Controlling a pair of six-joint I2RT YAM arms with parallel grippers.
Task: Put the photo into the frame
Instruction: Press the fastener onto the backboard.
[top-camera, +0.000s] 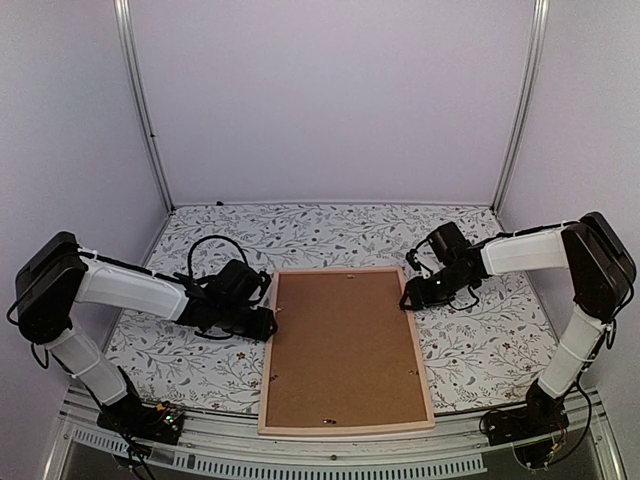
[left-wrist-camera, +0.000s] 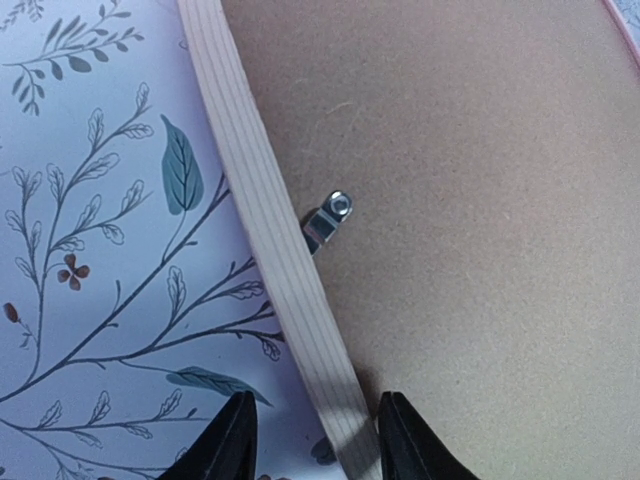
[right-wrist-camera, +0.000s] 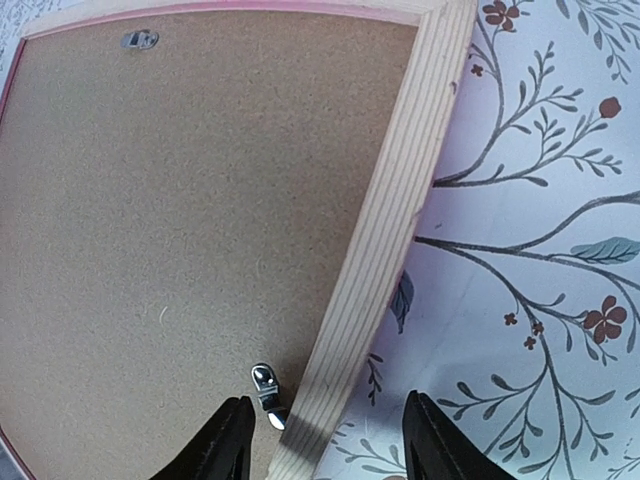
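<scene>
The frame (top-camera: 345, 427) lies face down with the brown backing board (top-camera: 345, 345) filling it. The photo is nowhere to be seen, so it may be under that board, but I cannot tell. The left gripper (left-wrist-camera: 316, 405) is open with the frame's left rail between its fingers and a small metal clip (left-wrist-camera: 328, 222) just ahead, and the right gripper (right-wrist-camera: 326, 400) is open over the right rail, another clip (right-wrist-camera: 266, 383) beside its left finger. I think only making the clips hold the board is left.
</scene>
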